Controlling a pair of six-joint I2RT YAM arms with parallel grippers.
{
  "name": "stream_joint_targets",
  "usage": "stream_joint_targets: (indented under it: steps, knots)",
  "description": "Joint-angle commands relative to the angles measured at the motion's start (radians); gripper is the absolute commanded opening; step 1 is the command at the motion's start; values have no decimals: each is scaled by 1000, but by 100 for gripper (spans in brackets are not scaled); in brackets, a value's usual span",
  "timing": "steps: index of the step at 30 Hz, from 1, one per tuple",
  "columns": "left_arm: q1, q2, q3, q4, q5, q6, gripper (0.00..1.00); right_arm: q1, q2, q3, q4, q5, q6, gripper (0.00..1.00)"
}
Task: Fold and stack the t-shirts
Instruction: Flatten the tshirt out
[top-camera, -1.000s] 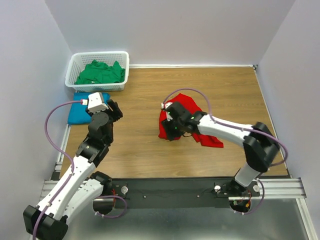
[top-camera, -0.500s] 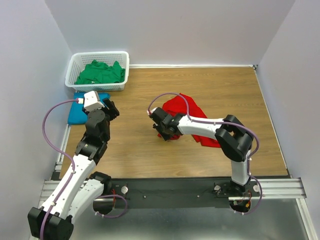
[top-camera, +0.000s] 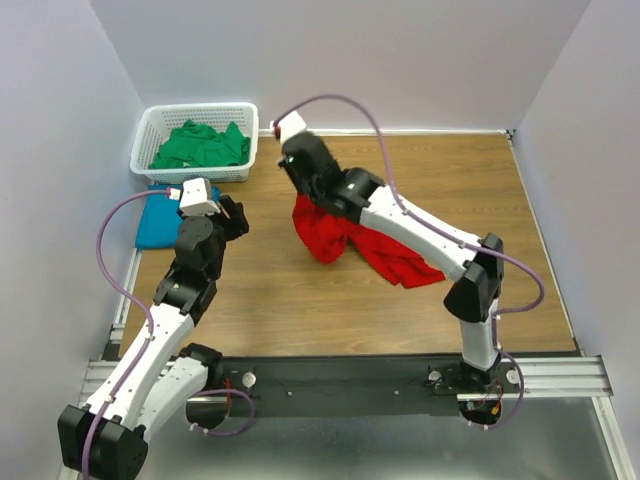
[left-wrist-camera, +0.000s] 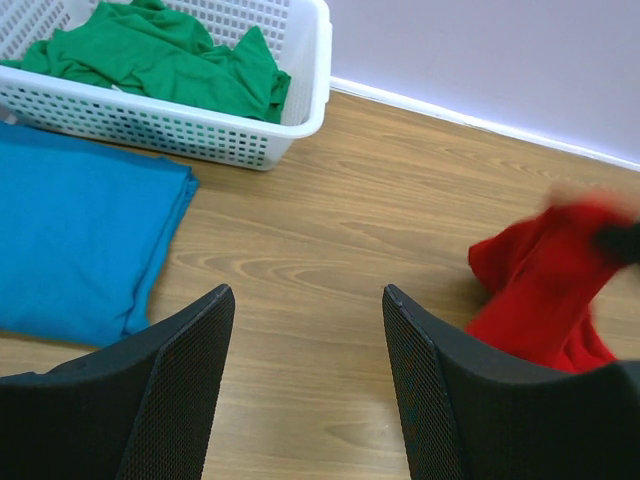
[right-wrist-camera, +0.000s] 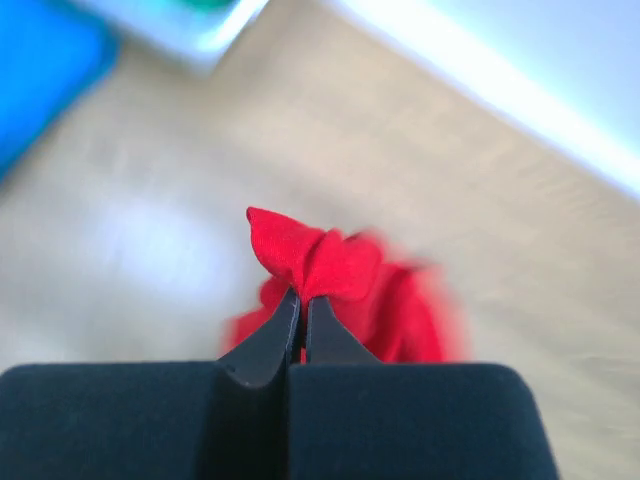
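Red shirt (top-camera: 325, 232) is being lifted at frame centre, a fold clenched in the right jaws, its tail dragging on the tabletop (top-camera: 440, 180). Lift should be kept slow until cloth is hanging free. Left jaws are being held released, empty. A second ago right jaws were open, low on the shirt.

1 white plastic lattice basket (top-camera: 190, 173) stands at the far left corner of the wooden surface (top-camera: 300, 300). 3 pale lilac walls (top-camera: 350, 60) enclose it, with a white baseboard (top-camera: 380, 131) along the back. A black rail (top-camera: 350, 375) spans the near edge.
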Motion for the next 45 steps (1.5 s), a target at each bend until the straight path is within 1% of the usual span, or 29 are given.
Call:
stream_joint_targets:
  steps: [1,3,5,6,7,9,10,11,12,13,14,15,16,17,19,20,21,23,24,26,30,33,34,35,36,40,42,43,45]
  knots:
    - [5,-7,8,43,55,26,69,-47,-49,178,-6,262,-131,1]
    - [5,-7,7,48,66,26,69,-82,-82,201,-6,283,-140,1]
    - [5,-3,7,49,72,29,69,-153,-144,169,-4,283,-134,1]
    - [5,0,7,49,72,28,69,-209,-167,143,-4,283,-126,1]
    - [5,2,8,49,73,31,69,-238,-192,67,-3,282,-116,1]
    - [5,8,8,49,78,32,69,-310,-271,-27,-1,242,-68,1]
    - [5,10,8,49,81,31,69,-384,-301,-75,10,228,-51,1]
    - [5,14,8,49,86,32,69,-421,-327,-177,17,216,-22,1]
    - [5,17,8,51,87,32,69,-487,-376,-222,23,196,-7,1]
    - [5,19,8,52,92,32,69,-518,-398,-265,37,188,-7,3]
    - [5,23,8,52,93,34,69,-550,-417,-355,46,182,43,9]
    - [5,27,10,52,95,34,69,-600,-448,-391,56,182,62,19]
    - [5,28,10,52,96,34,69,-623,-457,-425,56,181,79,28]
    - [5,34,10,52,98,34,69,-643,-465,-469,56,175,103,41]
    - [5,39,11,54,101,34,69,-644,-491,-508,51,109,113,50]
    - [5,43,11,55,101,32,69,-644,-502,-520,50,49,131,50]
    - [5,45,11,55,101,32,69,-642,-514,-554,50,-114,145,50]
    - [5,53,13,55,101,32,69,-639,-524,-583,63,-303,179,50]
    - [5,56,14,57,103,32,69,-622,-516,-598,71,-438,194,50]
    - [5,68,16,57,107,32,69,-592,-475,-643,102,-543,219,50]
    - [5,83,17,55,118,34,69,-457,-378,-658,149,-566,239,49]
    - [5,88,20,52,118,34,69,-426,-315,-657,236,-588,301,47]
    - [5,91,20,51,118,34,69,-418,-275,-658,290,-589,324,45]
    - [5,91,22,49,115,34,69,-418,-258,-664,316,-579,385,45]
    - [5,91,22,48,115,32,69,-418,-229,-684,376,-550,421,45]
    - [5,89,20,39,109,28,69,-407,-195,-744,517,-479,558,45]
    - [5,94,25,34,101,26,69,-394,-160,-741,527,-409,598,46]
    - [5,94,27,33,101,25,69,-389,-143,-729,558,-395,607,46]
    - [5,96,28,32,104,22,69,-386,-97,-714,565,-355,645,49]
